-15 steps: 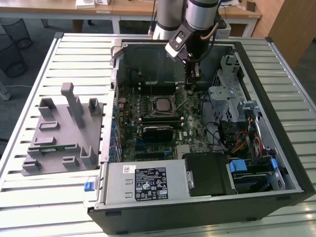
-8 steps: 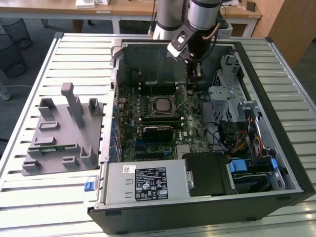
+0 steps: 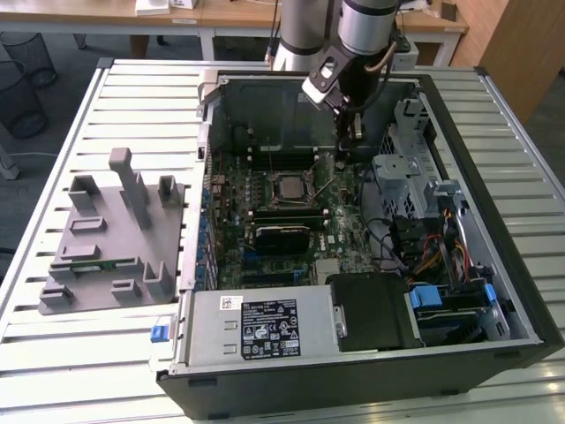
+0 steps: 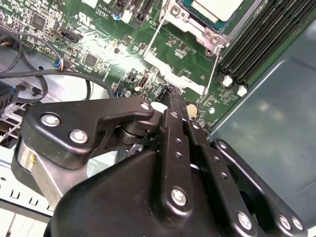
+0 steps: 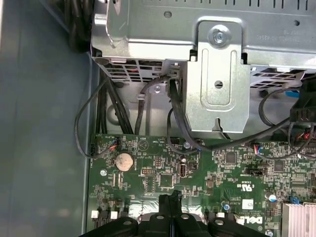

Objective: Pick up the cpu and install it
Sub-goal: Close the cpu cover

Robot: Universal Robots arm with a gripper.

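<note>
Gripper hung low inside the open computer case, its tips close above the green board. In both wrist views the two fingers lay pressed together with no gap between them. Nothing was seen in their grasp, so the gripper carried no load.

The cpu lay apart from the gripper, flat in the socket on the board, silver top upward. In the exterior view it sat toward the exterior view's left of the gripper tips. In the second wrist view it lay a short way beyond them.

Hazards, as judged from this position:

1. A thin wire lever stood between the gripper tips and the socket and appeared raised. If so, the cpu was probably unclamped. A knock on the lever or the socket frame could shift the cpu and bend the contacts beneath it.
2. Small parts covered the board directly under the gripper tips. Further descent with the fingers closed would press on them and could crack a part or the board.
3. Black cables and a metal cage lay on the side of the gripper away from the cpu. A sideways swing could snag a cable or strike the cage.
4. Memory slots ran beside the socket, within reach of a careless pass
</note>
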